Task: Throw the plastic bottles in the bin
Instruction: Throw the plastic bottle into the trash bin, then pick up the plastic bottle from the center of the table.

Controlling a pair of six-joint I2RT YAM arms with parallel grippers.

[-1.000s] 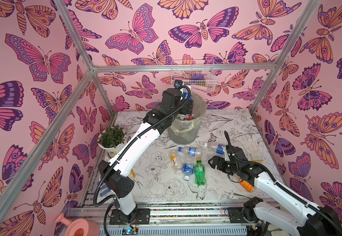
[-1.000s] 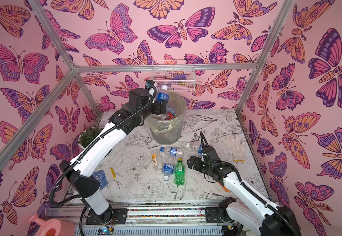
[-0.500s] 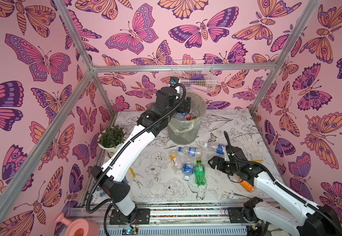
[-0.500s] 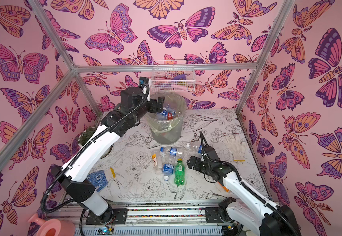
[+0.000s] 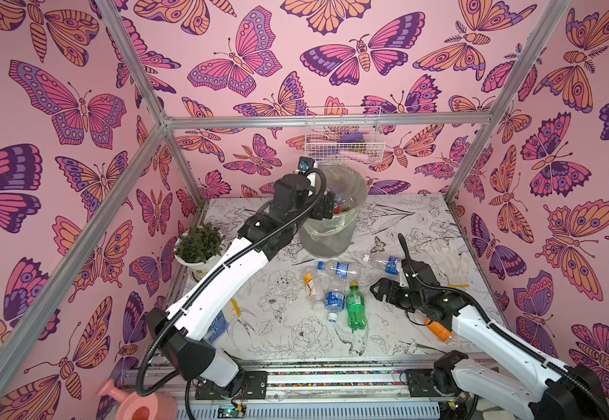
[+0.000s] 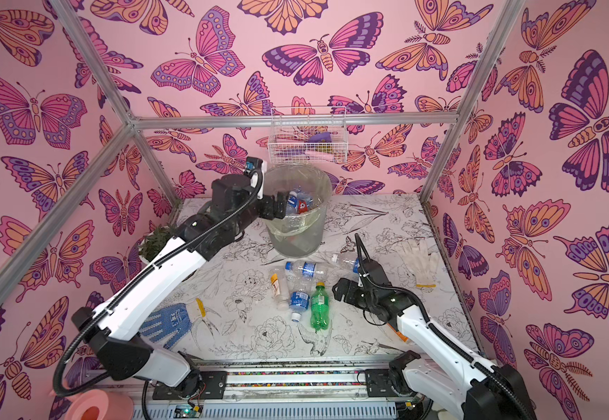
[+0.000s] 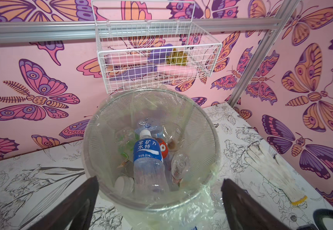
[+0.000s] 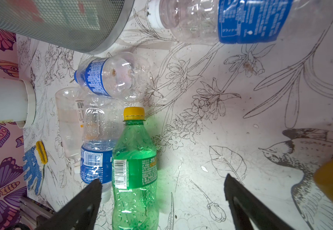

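**Operator:** How were my grippers set?

**Observer:** Your left gripper hung over the near rim of the bin, jaws wide apart with nothing between them. Your right gripper sat low over the table, jaws spread just as wide and empty too. In both top views the green bottle lay just beside it at its 9 o'clock.

**Operator:** And where were the bottles?

**Observer:** Your bin stood at the table's 12 o'clock. Several bottles lay inside, with a blue-labelled bottle on top. Four clear bottles lay loose with the green bottle at the bin's 6 o'clock, near the table's middle. An orange bottle lay partly under your right arm, toward 4 o'clock.
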